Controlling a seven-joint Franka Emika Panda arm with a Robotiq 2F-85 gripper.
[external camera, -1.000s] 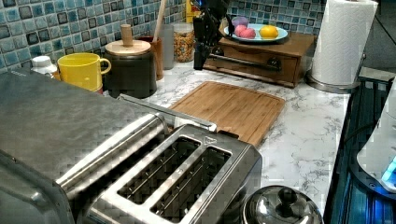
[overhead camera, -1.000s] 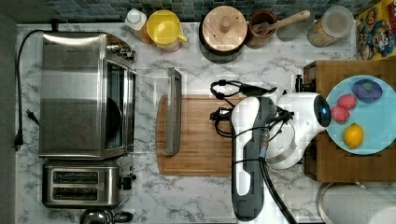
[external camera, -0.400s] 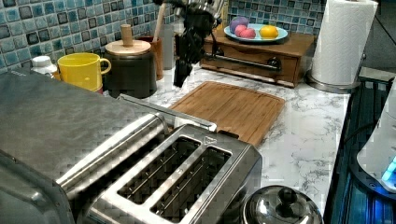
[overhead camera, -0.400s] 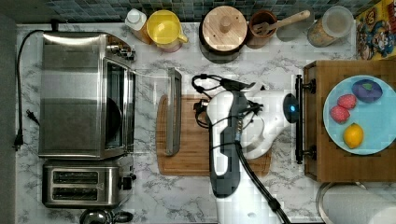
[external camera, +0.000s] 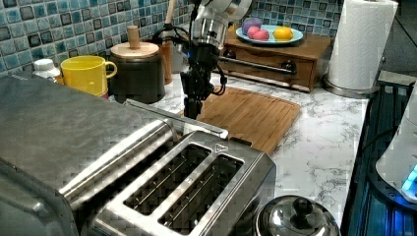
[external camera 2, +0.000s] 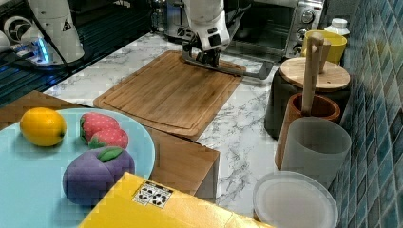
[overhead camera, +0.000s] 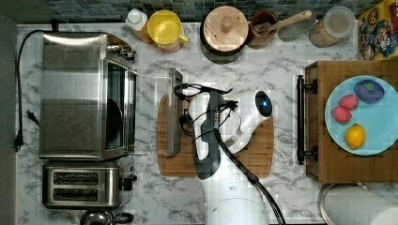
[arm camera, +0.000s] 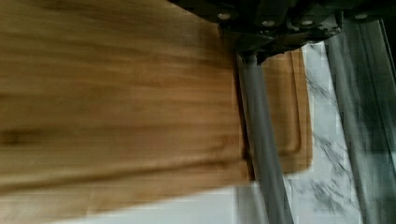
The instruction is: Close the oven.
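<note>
The oven [overhead camera: 80,93] stands at the top view's left, its glass door [overhead camera: 152,112] folded down flat over the counter. The door's long bar handle [overhead camera: 174,112] overlaps the near edge of a wooden cutting board [overhead camera: 253,154]. My gripper [overhead camera: 186,119] hangs right beside the handle, on the cutting-board side. In the left view the gripper [external camera: 192,101] points down just behind the handle [external camera: 167,116]. In the right view the gripper [external camera 2: 205,57] sits directly at the handle [external camera 2: 233,69]. The wrist view has the handle [arm camera: 261,140] running out from under the gripper body.
A two-slot toaster [overhead camera: 82,183] stands beside the oven. A yellow mug [overhead camera: 164,28], a wood-lidded canister [overhead camera: 225,29] and a utensil crock [overhead camera: 263,23] line the tiled wall. A wooden drawer box [overhead camera: 324,154] carries a blue plate [overhead camera: 380,126] of fruit. A paper towel roll [external camera: 361,44] stands near it.
The arm has swung from over the cutting board to the oven door's handle, and the gripper has come down low beside it. The door has not moved.
</note>
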